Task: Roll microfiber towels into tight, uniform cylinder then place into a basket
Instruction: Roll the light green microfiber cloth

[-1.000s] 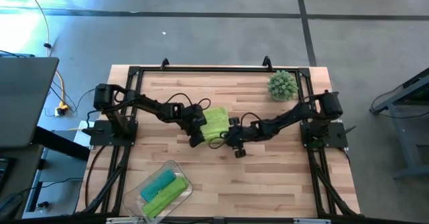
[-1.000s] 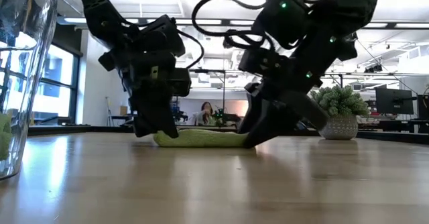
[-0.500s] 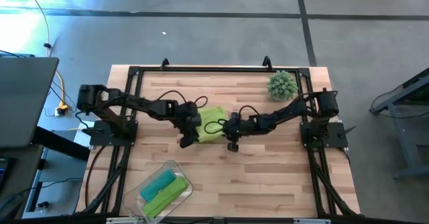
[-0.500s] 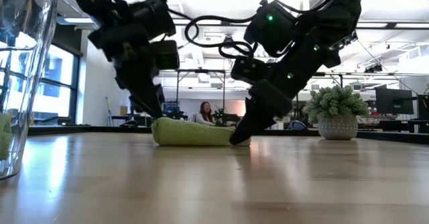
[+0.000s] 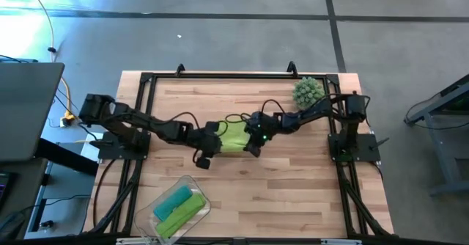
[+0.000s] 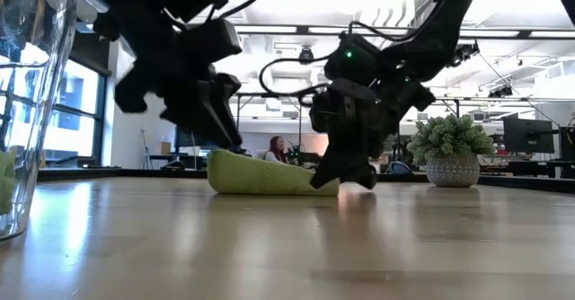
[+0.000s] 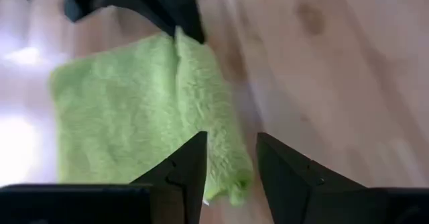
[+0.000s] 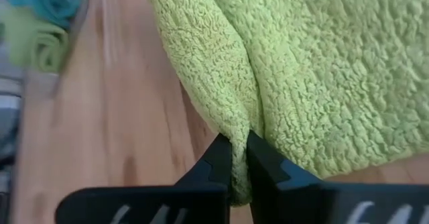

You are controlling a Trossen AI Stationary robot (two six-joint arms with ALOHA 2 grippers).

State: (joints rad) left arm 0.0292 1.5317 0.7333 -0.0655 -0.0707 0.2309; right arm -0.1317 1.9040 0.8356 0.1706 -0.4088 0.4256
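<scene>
A lime green microfiber towel lies mid-table, its near edge turned over into a low roll. My right gripper is shut on that roll's right end. My left gripper stands open just above the roll's left end corner; whether it touches, I cannot tell. The clear basket sits at the near left, on the table, with a teal towel roll and a lime green towel roll lying inside. In the low view the lime green towel rests flat on the wood. My right gripper pinches the turned-over fold at the right end of the towel's near edge between its two fingers. The fingers slant down from the table's far right. The pinched fold stands up a little, and the towel's main part lies on the table.
A spiky grey-green ball plant in a pale pot stands at the far right. A black frame runs along the table's edges. Bare wood lies at the near right.
My left gripper has opened, let go of the towel, rolled about its wrist and risen a little. My right gripper has rolled in place and shut on the fold. The towel's near edge has turned over, so the towel is narrower and thicker.
</scene>
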